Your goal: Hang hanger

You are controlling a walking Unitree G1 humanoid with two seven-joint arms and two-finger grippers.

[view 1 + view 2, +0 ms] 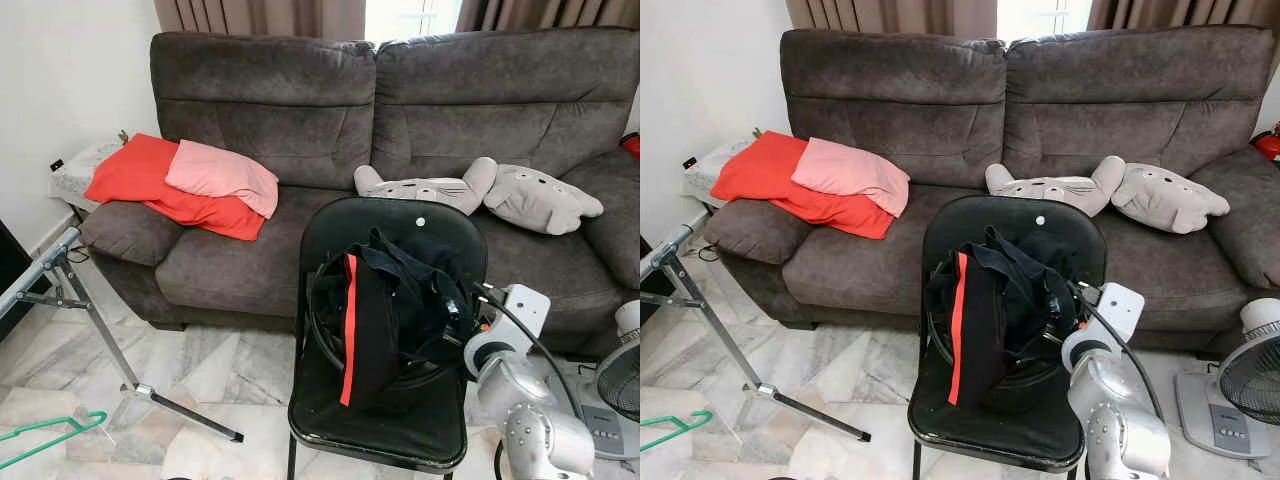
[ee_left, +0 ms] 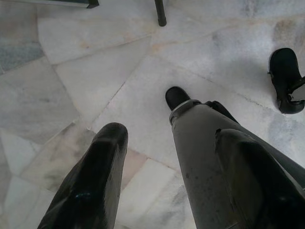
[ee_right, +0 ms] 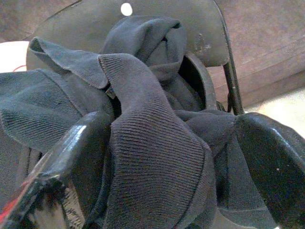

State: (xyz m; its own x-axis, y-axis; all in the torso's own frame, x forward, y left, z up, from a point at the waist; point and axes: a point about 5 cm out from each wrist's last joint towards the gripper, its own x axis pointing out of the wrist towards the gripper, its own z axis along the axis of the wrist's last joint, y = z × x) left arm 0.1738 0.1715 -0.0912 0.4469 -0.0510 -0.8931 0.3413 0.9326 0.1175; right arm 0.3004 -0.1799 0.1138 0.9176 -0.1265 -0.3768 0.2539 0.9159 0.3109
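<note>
A black folding chair (image 1: 330, 240) stands on the marble floor (image 1: 210, 370) just in front of a grey-brown sofa (image 1: 270, 110); on its seat lies a heap of black clothing (image 1: 400, 300) with a red stripe running down one fold, and dark rings that may be hangers curve out of the heap, though the cloth hides too much of them to be sure; the right claw (image 3: 167, 157) is pushed into this heap from the robot's right side, its two black fingers (image 3: 76, 157) spread wide with a thick fold of ribbed dark knit lying between them, not visibly squeezed; the silver right arm (image 1: 530, 420) reaches up to it past the chair's front corner; a green hanger (image 1: 50, 435) hangs above the floor at the far left, well apart from the chair, near a metal rack leg (image 1: 100, 340); the left claw (image 2: 167, 181) hangs over the floor tiles with its fingers apart and nothing between them, the robot's leg and a black foot below; on the sofa rest a red cushion (image 1: 135, 175) with a pink pillow (image 1: 220, 175) on it, and two grey plush toys (image 1: 480, 190); a fan (image 1: 620, 375) stands at the right edge.
</note>
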